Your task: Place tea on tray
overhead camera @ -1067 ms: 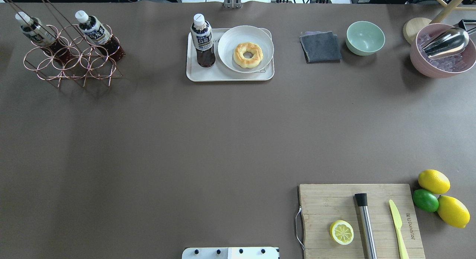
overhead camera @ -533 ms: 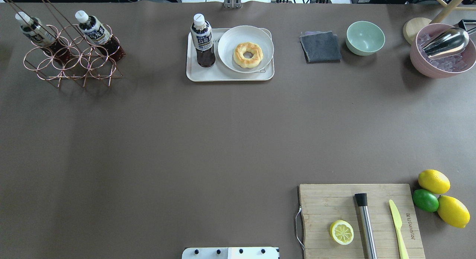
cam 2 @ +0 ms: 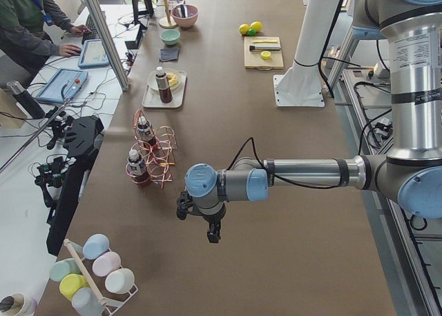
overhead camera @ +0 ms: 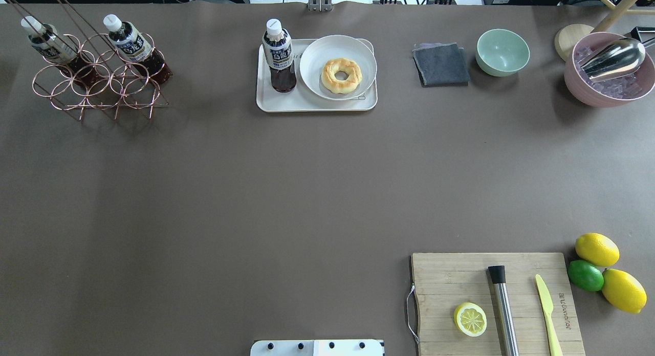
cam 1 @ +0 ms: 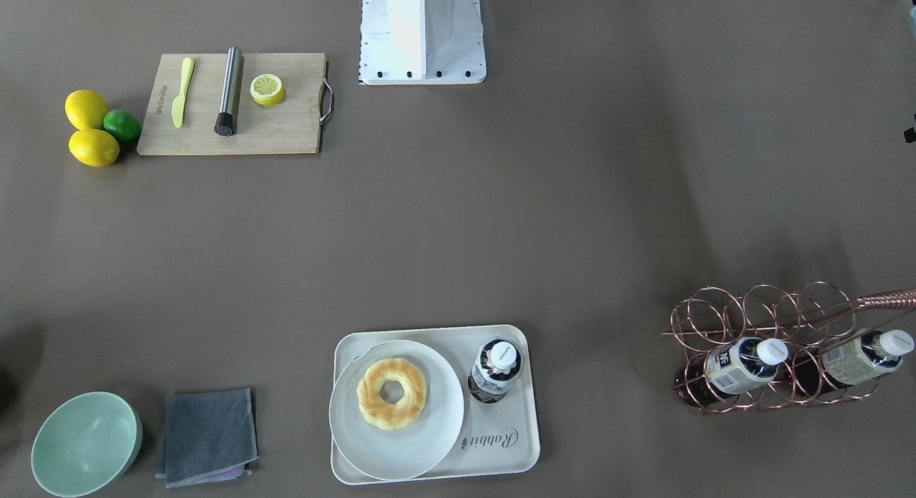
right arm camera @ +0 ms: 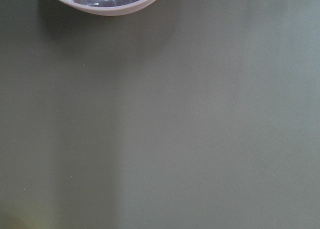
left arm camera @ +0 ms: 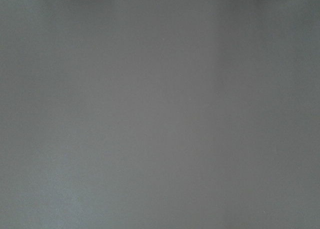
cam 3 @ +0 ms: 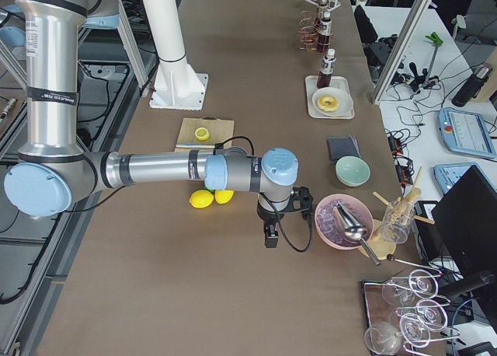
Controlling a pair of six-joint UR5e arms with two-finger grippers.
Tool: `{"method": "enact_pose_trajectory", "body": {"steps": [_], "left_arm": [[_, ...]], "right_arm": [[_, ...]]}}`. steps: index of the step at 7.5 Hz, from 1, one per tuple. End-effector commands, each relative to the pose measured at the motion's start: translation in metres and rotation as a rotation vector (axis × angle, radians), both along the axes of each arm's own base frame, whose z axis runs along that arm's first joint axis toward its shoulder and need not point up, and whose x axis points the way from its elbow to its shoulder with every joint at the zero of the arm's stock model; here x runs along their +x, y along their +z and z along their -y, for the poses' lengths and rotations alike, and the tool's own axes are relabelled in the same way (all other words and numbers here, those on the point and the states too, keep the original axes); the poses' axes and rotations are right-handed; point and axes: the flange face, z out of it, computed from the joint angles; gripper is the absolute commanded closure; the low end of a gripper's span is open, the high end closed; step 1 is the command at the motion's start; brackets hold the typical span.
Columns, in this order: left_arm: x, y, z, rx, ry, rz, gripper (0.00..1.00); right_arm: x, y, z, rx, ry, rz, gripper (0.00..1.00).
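left fingers (cam 2: 213, 235): hang over bare worktop (overhead camera: 256, 192); shown only from the side, so cannot tell whether spread or pressed together.
right fingers (cam 3: 269, 237): over bare worktop, ice bowl (cam 3: 320, 224) just beside; state likewise cannot be told.
wire rack (cam 2: 155, 157): just beyond the left fingers, two like bottles (cam 2: 143, 130) in it.
tea (overhead camera: 279, 57): well apart from both sets of fingers, upright on the tray (overhead camera: 317, 105), beside the plate (overhead camera: 312, 59) with doughnut (overhead camera: 341, 75).
judgement: placement looks complete.
risk: a fresh reach toward the tray could topple the tall, narrow bottle; a right-arm swing could clip the ice bowl.
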Motion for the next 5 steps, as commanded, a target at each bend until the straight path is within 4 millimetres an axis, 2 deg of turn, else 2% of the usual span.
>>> {"method": "enact_pose_trajectory", "body": {"steps": [1, 3, 5], "left_arm": [[0.001, -0.002, 0.002, 0.01, 0.004, 0.0, 0.02], [0.001, -0.01, 0.005, 0.046, 0.002, 0.0, 0.02], [-0.004, -0.007, 0.007, 0.054, 0.007, 0.068, 0.02]], "right_arm": [[-0.009, 0.002, 0.001, -0.007, -0.017, 0.028, 0.0], [-0.018, 0.014, 0.0, -0.037, -0.033, 0.068, 0.0], [-0.018, 0.009, 0.002, -0.02, -0.033, 0.067, 0.0]]}}
